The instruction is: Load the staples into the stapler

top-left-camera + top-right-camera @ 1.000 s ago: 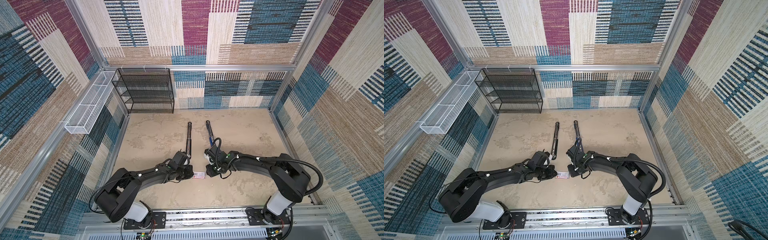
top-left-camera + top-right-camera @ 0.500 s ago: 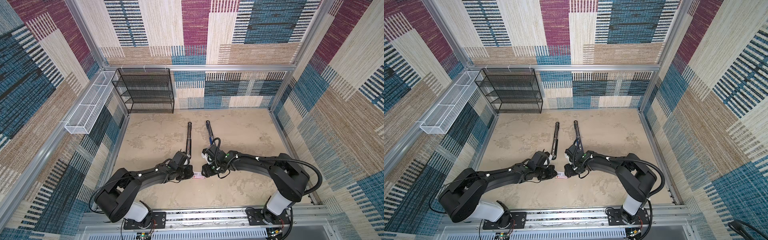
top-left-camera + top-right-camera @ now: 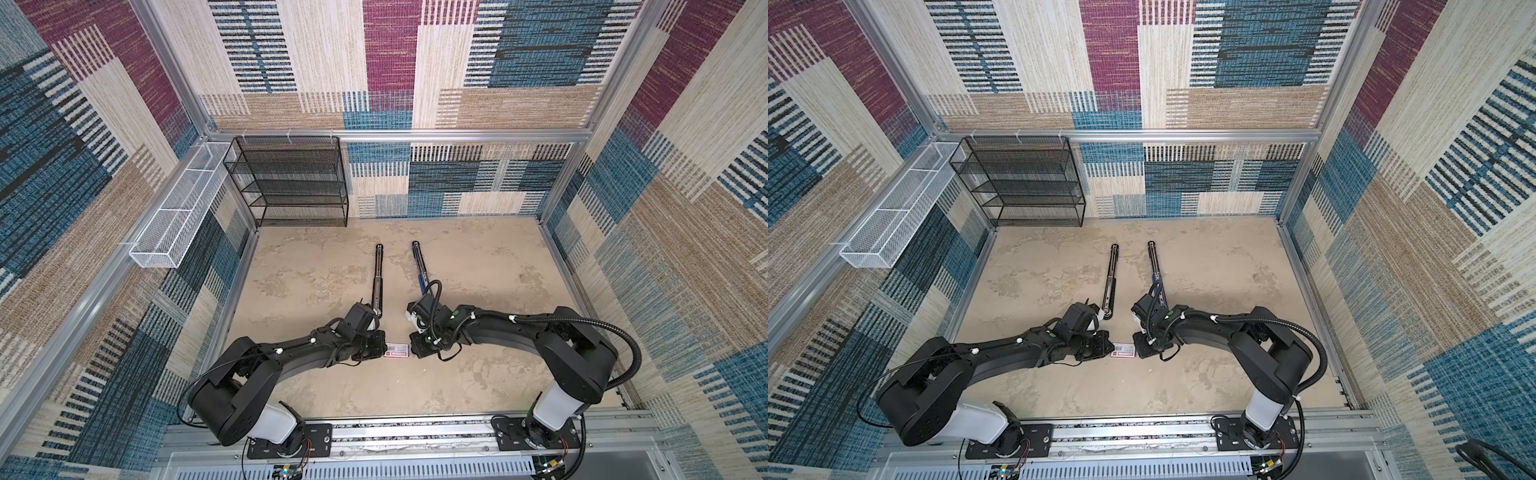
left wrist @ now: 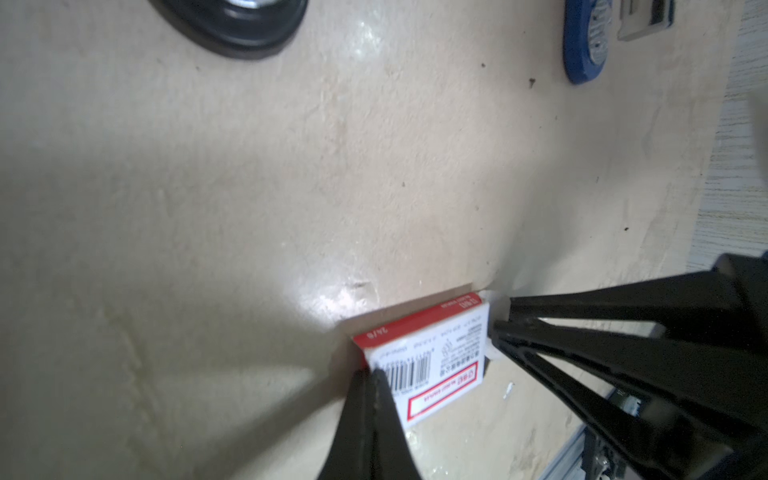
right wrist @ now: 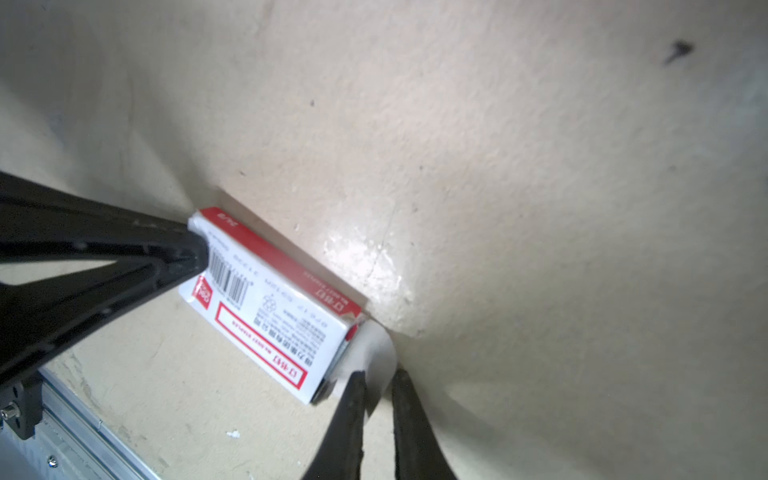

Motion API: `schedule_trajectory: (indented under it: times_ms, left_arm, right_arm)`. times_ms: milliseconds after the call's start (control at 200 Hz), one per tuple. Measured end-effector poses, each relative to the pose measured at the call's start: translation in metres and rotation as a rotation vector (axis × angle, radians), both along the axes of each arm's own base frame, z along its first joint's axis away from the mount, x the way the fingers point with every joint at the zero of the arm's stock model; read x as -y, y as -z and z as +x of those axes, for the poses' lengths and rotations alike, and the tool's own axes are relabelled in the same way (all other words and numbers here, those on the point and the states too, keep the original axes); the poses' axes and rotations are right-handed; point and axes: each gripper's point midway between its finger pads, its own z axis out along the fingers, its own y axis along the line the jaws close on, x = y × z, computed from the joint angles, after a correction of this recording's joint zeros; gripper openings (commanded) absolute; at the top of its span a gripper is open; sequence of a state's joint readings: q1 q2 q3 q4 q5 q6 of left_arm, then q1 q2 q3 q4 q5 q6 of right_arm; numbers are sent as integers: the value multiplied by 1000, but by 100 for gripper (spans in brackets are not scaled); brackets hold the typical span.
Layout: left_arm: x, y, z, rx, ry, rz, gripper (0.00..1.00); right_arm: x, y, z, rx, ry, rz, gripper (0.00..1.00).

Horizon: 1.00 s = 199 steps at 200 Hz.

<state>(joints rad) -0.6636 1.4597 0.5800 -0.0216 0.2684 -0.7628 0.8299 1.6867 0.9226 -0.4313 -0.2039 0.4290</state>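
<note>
On the bench point(image 4: 249, 187), clenched left tool point(image 4: 372, 380) pins box point(image 4: 436, 353); right tool point(image 5: 378, 380) nips its tab point(image 5: 374, 345), which a jerk could tear.

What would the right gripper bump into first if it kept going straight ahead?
The right gripper points at the staple box. It would probably first meet the white flap poking from that box's near end, which sits between its jaws.

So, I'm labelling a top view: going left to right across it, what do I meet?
In order: white wire basket → black mesh shelf → left gripper → staple box → right gripper.
</note>
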Motion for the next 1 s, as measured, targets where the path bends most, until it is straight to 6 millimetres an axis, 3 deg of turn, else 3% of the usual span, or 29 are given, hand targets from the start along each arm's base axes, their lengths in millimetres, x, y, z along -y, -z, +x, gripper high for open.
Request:
schedule_trajectory:
  times_ms: [110, 210, 436, 576, 741, 997]
  left_arm:
    - [0, 0, 0, 0, 0, 0, 0]
    - [0, -1, 0, 2, 0, -1, 13]
    - [-1, -2, -2, 3, 2, -6, 20]
    - [0, -2, -3, 1, 11, -11, 17]
    - [2, -2, -4, -4, 16, -18, 0]
    - [2, -2, -3, -4, 16, -19, 0]
  right_arm:
    - [-1, 0, 0, -5, 2, 5, 11]
    - [-1, 0, 0, -5, 5, 7, 9]
    - [-1, 1, 0, -8, 9, 6, 8]
    - [-3, 2, 0, -12, 10, 12, 7]
    - [-3, 2, 0, -12, 10, 12, 7]
    - [0, 2, 3, -13, 22, 9, 3]
